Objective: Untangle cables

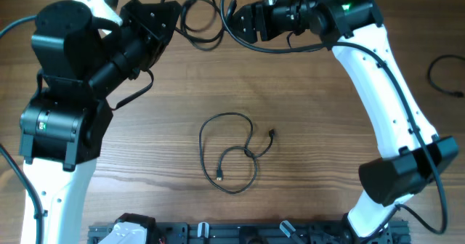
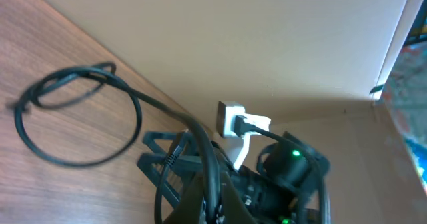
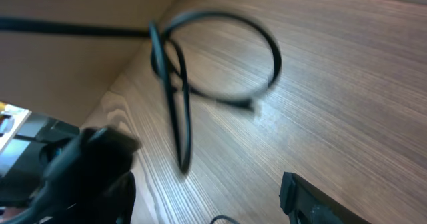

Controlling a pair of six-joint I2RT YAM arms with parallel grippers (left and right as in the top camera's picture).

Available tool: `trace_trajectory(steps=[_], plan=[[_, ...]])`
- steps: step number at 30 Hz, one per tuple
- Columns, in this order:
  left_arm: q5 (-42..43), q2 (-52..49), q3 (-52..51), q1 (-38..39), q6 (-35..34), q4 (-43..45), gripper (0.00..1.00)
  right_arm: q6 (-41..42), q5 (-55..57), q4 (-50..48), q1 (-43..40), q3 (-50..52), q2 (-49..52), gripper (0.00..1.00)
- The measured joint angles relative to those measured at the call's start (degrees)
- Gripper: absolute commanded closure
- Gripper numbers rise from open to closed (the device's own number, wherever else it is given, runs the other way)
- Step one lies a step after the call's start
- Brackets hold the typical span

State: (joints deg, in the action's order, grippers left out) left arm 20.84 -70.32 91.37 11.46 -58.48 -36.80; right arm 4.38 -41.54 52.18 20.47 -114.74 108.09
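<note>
A thin black cable [image 1: 197,27] hangs in loops in the air above the table, between my two grippers. My left gripper [image 1: 173,15] is shut on it. In the left wrist view the cable [image 2: 137,104] runs from between the closed fingers [image 2: 215,204] out to a loop in the air above the wood. My right gripper [image 1: 232,22] faces it from the right with its fingers wide apart [image 3: 207,191] and holds nothing. The same cable's loop [image 3: 220,51] shows ahead of it. A second thin cable [image 1: 232,153] with small plug ends lies in loose crossed loops at mid-table.
Another black cord [image 1: 442,77] lies at the table's right edge. A beige wall [image 2: 267,37] stands right behind the far edge. A black rail [image 1: 240,233] runs along the near edge between the arm bases.
</note>
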Motion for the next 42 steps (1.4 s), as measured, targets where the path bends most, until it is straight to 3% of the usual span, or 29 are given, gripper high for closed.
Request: trace_trajectory(steps=[9, 14, 17, 21, 27, 29, 33, 36, 39, 42], plan=[[-0.2, -2.8, 0.1, 0.0, -2.8, -9.4, 0.96, 1.4, 2.0, -0.8, -3.1, 0.0, 1.5, 0.29], [9.6, -10.6, 0.0, 0.0, -0.3, -6.5, 0.96, 0.0, 3.1, 0.1, -2.2, 0.0, 1.5, 0.19], [20.3, -13.4, 0.0, 0.0, 5.5, -3.3, 0.96, -5.7, 3.7, 2.4, -2.1, 0.0, 1.5, 0.18], [27.1, -13.7, 0.0, 0.0, 8.8, -2.0, 0.96, -11.1, 9.2, 7.5, -2.0, 0.0, 1.6, 0.19], [37.1, -13.7, 0.0, -0.1, 10.0, 0.9, 0.96, -12.8, 12.2, 6.6, -2.0, 0.0, 4.1, 0.44], [39.6, -13.7, 0.0, -0.2, 10.1, 0.9, 0.96, -11.8, 13.0, 5.2, -2.0, 0.0, 5.5, 0.57], [42.2, -13.7, 0.0, -0.3, 10.3, 0.9, 0.96, -10.1, 13.6, 4.3, -2.0, 0.0, 5.9, 0.96], [41.6, -13.7, 0.0, -0.5, 11.7, 0.7, 0.96, -8.4, 14.6, 4.3, -2.0, 0.0, 5.9, 0.96], [33.6, -13.7, 0.1, -1.8, 15.5, -5.8, 0.93, -5.8, 16.2, 4.9, -2.0, 0.0, 5.9, 0.96], [21.2, -13.8, 0.1, -2.0, 16.9, -11.5, 0.72, -3.1, 20.4, 8.3, -2.1, 0.0, 5.9, 0.96]])
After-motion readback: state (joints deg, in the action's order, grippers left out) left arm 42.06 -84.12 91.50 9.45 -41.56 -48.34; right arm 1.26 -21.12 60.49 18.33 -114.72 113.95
